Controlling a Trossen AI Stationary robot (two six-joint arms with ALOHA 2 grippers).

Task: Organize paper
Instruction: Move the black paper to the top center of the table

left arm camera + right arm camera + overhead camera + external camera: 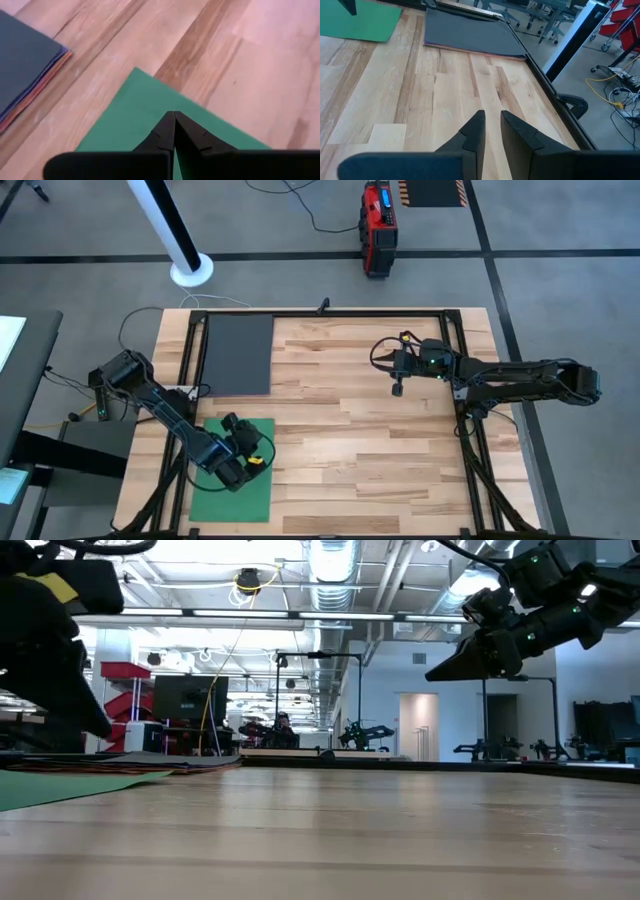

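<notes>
A green sheet of paper (232, 480) lies flat on the table's near left part, also seen as the green sheet (145, 115) in the left wrist view. My left gripper (247, 448) hovers over the far part of this sheet with its fingers shut (174, 119) and nothing seen between them. A stack of paper (238, 353) with a dark grey sheet on top lies at the far left; purple and orange-pink edges (37, 87) show beneath it. My right gripper (398, 387) hangs above the bare wood at the far right, its fingers slightly open (492, 125) with nothing between them.
Black frame rails (190, 360) run along the table's left, far and right edges. On the floor beyond the far edge stand a white pole base (191, 270) and a red box (377, 225). Bare wood (350, 450) spans the table's middle and near right.
</notes>
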